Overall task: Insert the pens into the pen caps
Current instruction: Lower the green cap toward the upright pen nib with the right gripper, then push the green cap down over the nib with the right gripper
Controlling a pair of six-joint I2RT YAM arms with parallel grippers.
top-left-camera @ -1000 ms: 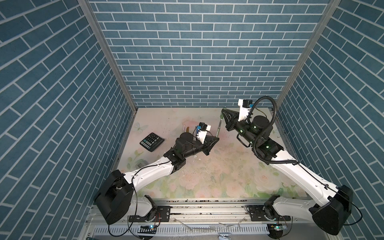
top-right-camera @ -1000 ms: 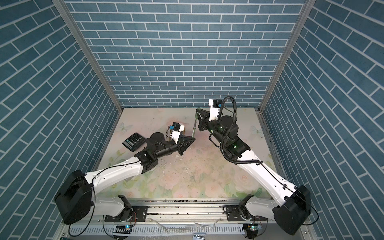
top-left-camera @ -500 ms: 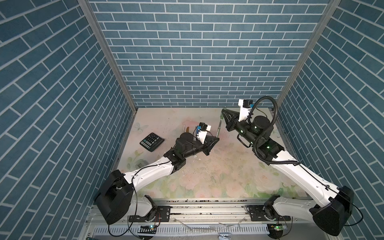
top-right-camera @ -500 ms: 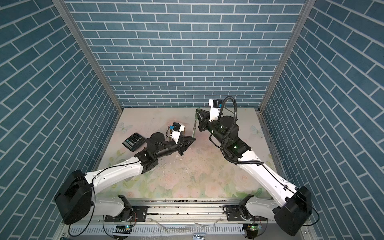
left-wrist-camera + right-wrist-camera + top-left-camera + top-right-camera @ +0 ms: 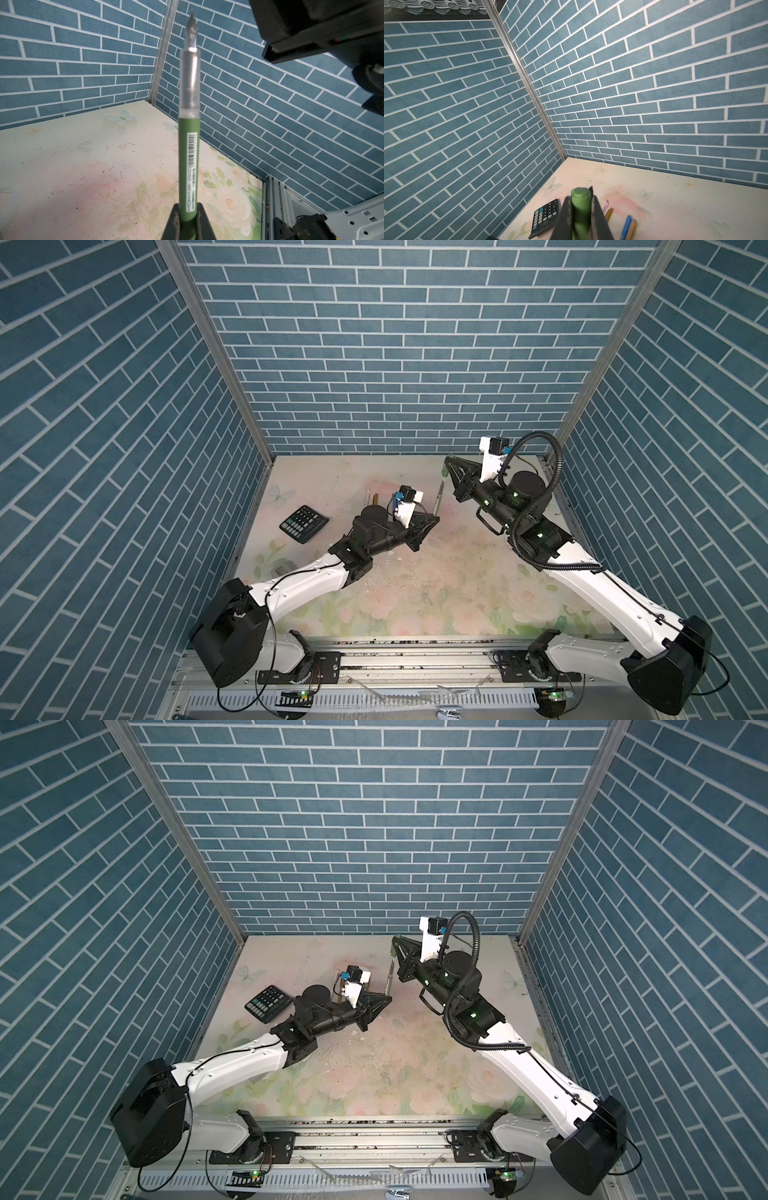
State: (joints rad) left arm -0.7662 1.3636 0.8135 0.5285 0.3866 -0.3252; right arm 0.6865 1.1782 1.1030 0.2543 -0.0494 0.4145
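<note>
The green pen [image 5: 189, 158] stands almost upright in the left gripper [image 5: 188, 209], whose jaws are clamped on the bottom end of its barrel. The barrel is matte green, with a frosted clear grip section above it and a bare, pointed silver nib at the very top. From above it rises over the middle of the flowered table [image 5: 415, 593], toward the back.

The right gripper [image 5: 579, 207] is closed round the green cap [image 5: 580, 196] — a stubby tube of the same green with a flat, rounded end. In both top views the cap hangs just past the nib, and I can't tell whether the two touch.

By my count there is one green pen, one green cap and one black calculator [image 5: 545, 216] on the left side of the table. Beside the calculator lie four more pens: a pale pink one [image 5: 605, 204], a gold-brown one [image 5: 609, 214], a blue one [image 5: 626, 226] and a second gold-brown one [image 5: 632, 228] — those last two lie side by side. They are partly hidden, so I can't tell if they are capped.

A white sticker [image 5: 192, 164] runs along the green barrel with a barcode and a line of small print, too blurred to read. The marks on the calculator's keys are too small to make out.
</note>
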